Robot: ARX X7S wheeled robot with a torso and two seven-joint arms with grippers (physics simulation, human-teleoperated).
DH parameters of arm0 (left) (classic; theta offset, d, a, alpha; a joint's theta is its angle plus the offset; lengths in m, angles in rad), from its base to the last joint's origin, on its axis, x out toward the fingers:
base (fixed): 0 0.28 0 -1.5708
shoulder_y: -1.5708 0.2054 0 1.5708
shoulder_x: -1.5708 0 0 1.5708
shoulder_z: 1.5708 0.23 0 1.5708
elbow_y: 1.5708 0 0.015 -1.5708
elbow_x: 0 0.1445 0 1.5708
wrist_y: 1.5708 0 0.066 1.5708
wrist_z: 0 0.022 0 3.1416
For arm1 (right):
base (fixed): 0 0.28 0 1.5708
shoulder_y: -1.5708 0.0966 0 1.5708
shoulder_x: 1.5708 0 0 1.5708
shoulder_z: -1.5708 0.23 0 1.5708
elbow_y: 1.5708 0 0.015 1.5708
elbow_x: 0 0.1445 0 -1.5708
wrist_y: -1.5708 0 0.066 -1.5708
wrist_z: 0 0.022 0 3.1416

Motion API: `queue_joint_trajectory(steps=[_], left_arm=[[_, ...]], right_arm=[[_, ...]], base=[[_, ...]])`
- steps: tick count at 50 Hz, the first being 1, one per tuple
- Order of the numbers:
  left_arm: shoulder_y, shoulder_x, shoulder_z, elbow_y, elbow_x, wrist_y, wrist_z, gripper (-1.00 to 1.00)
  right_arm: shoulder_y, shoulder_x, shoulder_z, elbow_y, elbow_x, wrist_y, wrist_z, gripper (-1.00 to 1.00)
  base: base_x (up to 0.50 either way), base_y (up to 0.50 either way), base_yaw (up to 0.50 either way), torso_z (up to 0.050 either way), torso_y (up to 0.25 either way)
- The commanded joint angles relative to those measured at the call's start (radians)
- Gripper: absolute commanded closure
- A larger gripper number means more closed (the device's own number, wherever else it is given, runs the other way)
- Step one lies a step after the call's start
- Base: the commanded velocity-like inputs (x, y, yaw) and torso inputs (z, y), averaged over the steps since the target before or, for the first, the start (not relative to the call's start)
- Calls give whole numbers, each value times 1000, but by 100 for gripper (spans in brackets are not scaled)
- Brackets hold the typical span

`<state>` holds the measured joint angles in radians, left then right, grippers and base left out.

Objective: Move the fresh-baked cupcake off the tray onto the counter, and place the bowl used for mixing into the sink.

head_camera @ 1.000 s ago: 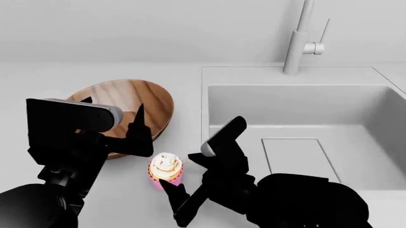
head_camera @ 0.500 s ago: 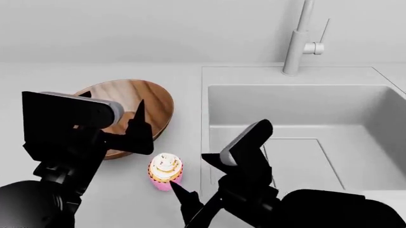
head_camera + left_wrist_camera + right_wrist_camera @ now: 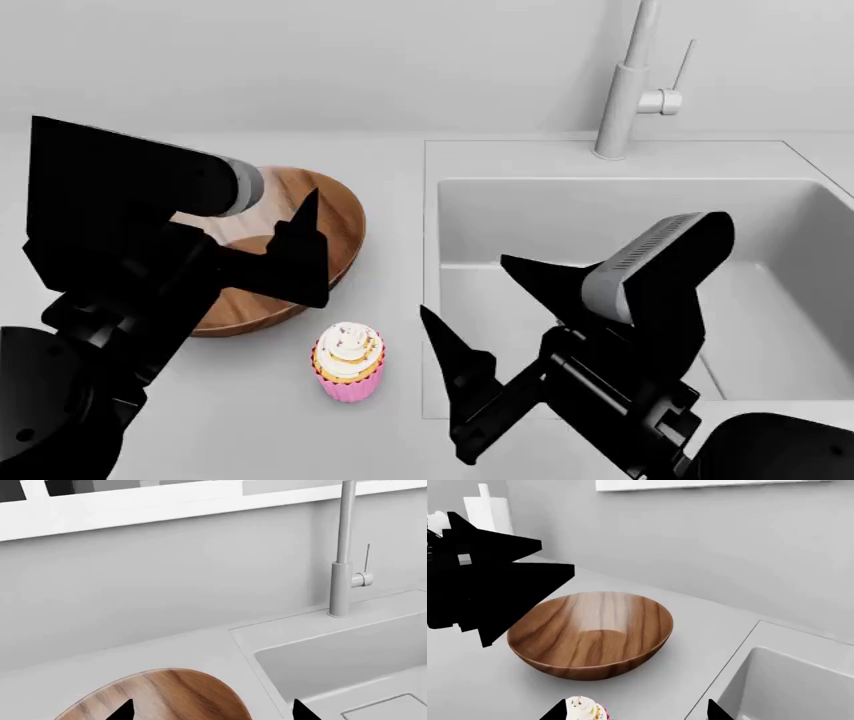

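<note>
The cupcake [image 3: 350, 362], with pink wrapper and white frosting, stands on the light counter [image 3: 240, 430] between the bowl and the sink; it also shows in the right wrist view [image 3: 582, 710]. The brown wooden bowl [image 3: 340, 225] sits on the counter behind it, partly hidden by my left gripper [image 3: 254, 215], which is open and empty above the bowl [image 3: 173, 695]. My right gripper [image 3: 465, 285] is open and empty, raised over the sink's [image 3: 627, 215] near left edge, right of the cupcake. The tray is out of view.
A tall grey-white faucet [image 3: 627, 90] stands behind the sink, against the wall. The drain cover [image 3: 393, 707] lies on the basin floor. A white upright object [image 3: 490, 510] stands on the counter beyond the bowl [image 3: 594, 635].
My right gripper has risen and moved right, away from the cupcake, to the sink's edge. My left gripper has lifted over the bowl. The cupcake stays on the counter.
</note>
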<state>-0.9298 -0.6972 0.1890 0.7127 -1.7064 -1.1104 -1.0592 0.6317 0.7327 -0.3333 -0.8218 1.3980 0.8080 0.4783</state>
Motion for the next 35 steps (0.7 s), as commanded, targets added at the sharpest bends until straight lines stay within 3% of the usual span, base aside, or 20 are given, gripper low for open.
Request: queue_joint_trajectory(steps=[1,10,16,22,35], left_arm=[[-187,-10,102,-87,-245,-36,-93,-100],[-365,37,260,-309,-365,-101,-100,-100],[-436,82,339,-441,-351,-181,-38,-100],[-497,135,367,-579,-263,-225,50,-100],[-526,187,429,-722,-299,-177,-2,-100]], right_arm=[[12,71,115,-94,37,-67,74,-100],[-42,94,190,-130,-2,-128,98,-100],[-44,91,187,-118,-27,-128,85,-100],[-44,89,186,-110,-36,-130,78,-100],[-62,61,178,-97,-68,-152,42,-100]], base=[[0,0,0,0,0],[0,0,0,0,0],[0,0,0,0,0],[0,0,0,0,0],[0,0,0,0,0]])
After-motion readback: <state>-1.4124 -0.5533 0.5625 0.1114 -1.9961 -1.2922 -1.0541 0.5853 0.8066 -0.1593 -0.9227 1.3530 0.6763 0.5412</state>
